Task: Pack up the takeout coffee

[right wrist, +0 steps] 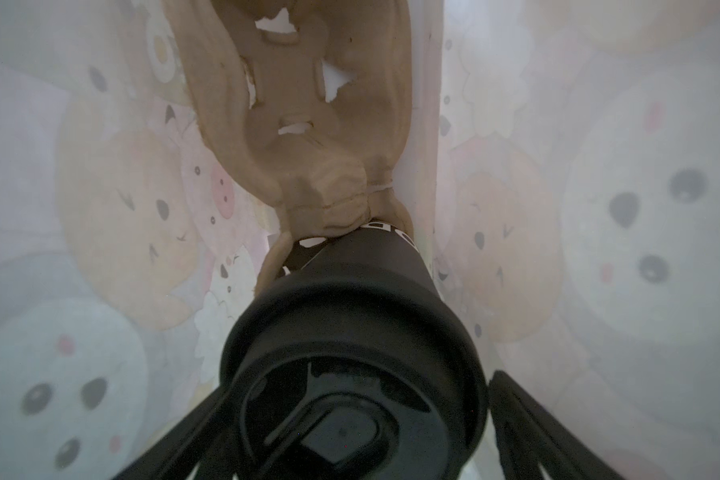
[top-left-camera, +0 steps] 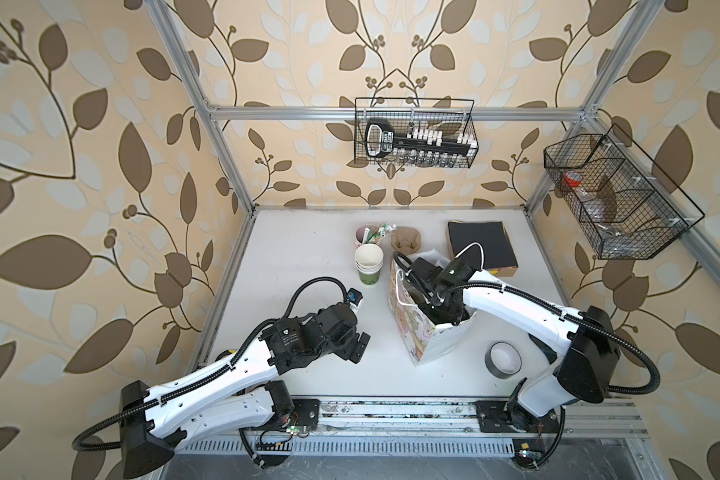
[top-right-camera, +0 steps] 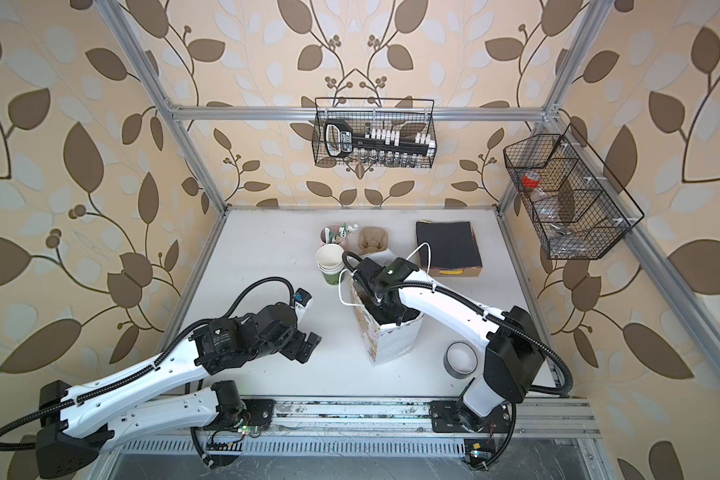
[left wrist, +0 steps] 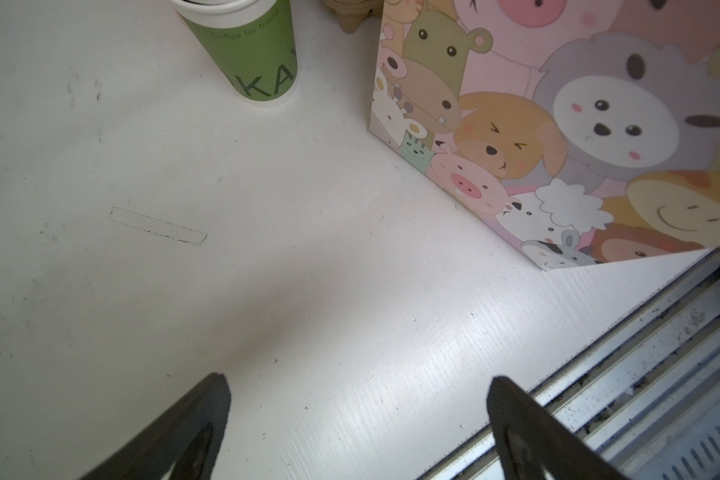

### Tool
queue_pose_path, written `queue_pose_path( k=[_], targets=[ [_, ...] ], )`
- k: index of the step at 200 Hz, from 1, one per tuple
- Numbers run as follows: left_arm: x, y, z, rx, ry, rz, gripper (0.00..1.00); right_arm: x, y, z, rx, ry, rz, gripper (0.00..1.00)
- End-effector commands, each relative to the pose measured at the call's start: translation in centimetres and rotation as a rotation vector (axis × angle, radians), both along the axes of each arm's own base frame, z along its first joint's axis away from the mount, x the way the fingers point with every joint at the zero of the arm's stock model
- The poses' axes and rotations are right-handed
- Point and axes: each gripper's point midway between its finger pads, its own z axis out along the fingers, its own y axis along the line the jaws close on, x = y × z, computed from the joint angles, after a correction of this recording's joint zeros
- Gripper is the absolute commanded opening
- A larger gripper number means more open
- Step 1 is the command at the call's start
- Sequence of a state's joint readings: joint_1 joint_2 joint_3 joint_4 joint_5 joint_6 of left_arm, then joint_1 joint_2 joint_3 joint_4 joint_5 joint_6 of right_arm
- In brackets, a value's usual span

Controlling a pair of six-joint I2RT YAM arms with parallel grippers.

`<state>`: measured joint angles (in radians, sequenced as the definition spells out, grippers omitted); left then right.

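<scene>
Leaf-print wallpaper walls on three sides, aluminium frame at corners. White tabletop scuffed, faint marks. Two wire baskets: rear basket on back rail, side basket on right rail. Cartoon-animal gift bag upright mid-tabletop, right arm reaching inside. Black-topped box near rear right corner. Cup stack rear centre. Tape roll near front edge. Takeout coffee inside bag, base in pulp carrier. Right claw spread either side of lid, both fingers against it, gripping coffee cup. Left claw wide apart, empty, over bare tabletop between bag and left edge.

We get bright, even light and soft shadows on the white tabletop; inside the cartoon-printed paper bag it is dim and hazy.
</scene>
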<state>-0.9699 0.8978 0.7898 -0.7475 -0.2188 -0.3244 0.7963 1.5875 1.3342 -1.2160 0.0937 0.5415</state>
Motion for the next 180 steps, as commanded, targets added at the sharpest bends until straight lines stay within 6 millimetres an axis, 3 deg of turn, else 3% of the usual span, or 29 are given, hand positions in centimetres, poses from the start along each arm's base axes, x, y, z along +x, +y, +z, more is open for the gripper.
queue_pose_path(
  k=[1, 100, 153, 180],
  targets=[
    [0.3, 0.0, 1.5, -0.029, -0.031, 0.020, 0.99, -0.4, -0.6, 0.4, -0.035, 0.026, 0.006, 0.90],
    [0.3, 0.0, 1.4, -0.027, -0.029, 0.021, 0.99, 0.6, -0.5, 4.3, -0.024, -0.043, 0.002, 0.91],
    [0.3, -0.1, 1.4, -0.025, -0.028, 0.019, 0.99, 1.3, -0.4, 7.3, 0.003, -0.096, -0.001, 0.92],
    [0.3, -0.1, 1.4, -0.028, -0.029, 0.020, 0.99, 1.2, -0.4, 7.6, 0.001, -0.101, 0.002, 0.93]
  ],
)
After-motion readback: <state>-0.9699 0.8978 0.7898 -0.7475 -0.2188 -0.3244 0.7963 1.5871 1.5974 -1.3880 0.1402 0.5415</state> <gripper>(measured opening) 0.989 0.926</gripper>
